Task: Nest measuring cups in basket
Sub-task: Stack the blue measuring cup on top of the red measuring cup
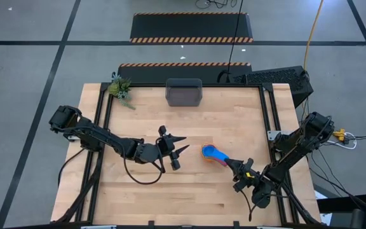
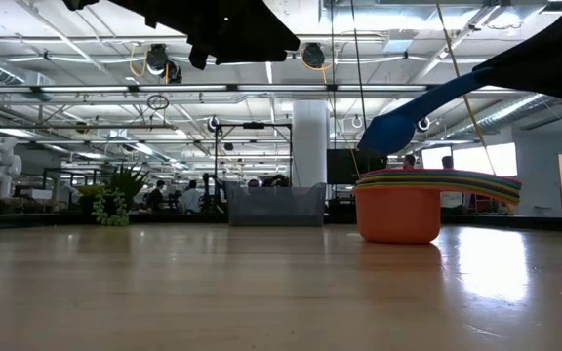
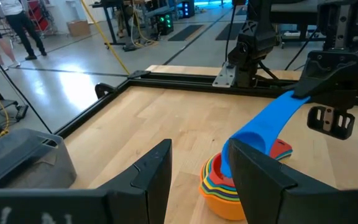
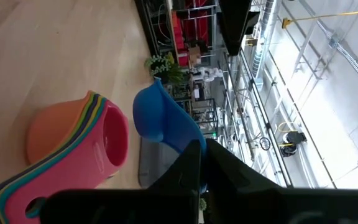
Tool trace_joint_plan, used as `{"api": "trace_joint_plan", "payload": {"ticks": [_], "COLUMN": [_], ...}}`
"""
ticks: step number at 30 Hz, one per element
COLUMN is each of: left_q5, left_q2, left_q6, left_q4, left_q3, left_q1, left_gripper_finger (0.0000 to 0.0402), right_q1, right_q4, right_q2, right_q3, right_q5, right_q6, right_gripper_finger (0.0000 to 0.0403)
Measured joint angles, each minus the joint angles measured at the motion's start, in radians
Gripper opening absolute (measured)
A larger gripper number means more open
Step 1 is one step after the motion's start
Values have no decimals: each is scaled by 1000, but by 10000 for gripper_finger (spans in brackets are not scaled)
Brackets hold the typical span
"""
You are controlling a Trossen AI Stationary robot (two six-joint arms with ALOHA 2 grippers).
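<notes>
Measuring cups: nested stack stands mid-table, orange outermost, red innermost, handles fanned toward the right arm. Right gripper pinches the blue cup by its handle, bowl hanging just above the stack and tilted. To seat it well, I judge: level the bowl, centre it over the red cup, turn its handle to lie over the fanned ones, lower until it seats, then release. Left gripper hovers near the stack, fingers apart, holding nothing. Basket sits at the far edge, well apart; small green plant in the far corner.
</notes>
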Motion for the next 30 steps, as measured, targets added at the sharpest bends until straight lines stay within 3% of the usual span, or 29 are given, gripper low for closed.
{"api": "trace_joint_plan", "payload": {"ticks": [30], "left_q5": [0], "left_q2": [0], "left_q6": [13], "left_q4": [-2], "left_q3": [0], "left_q1": [0], "left_gripper_finger": [159], "right_q1": [3], "right_q4": [-29], "right_q2": [2], "right_q3": [-44], "right_q5": [26], "right_q6": [132], "right_gripper_finger": [0]}}
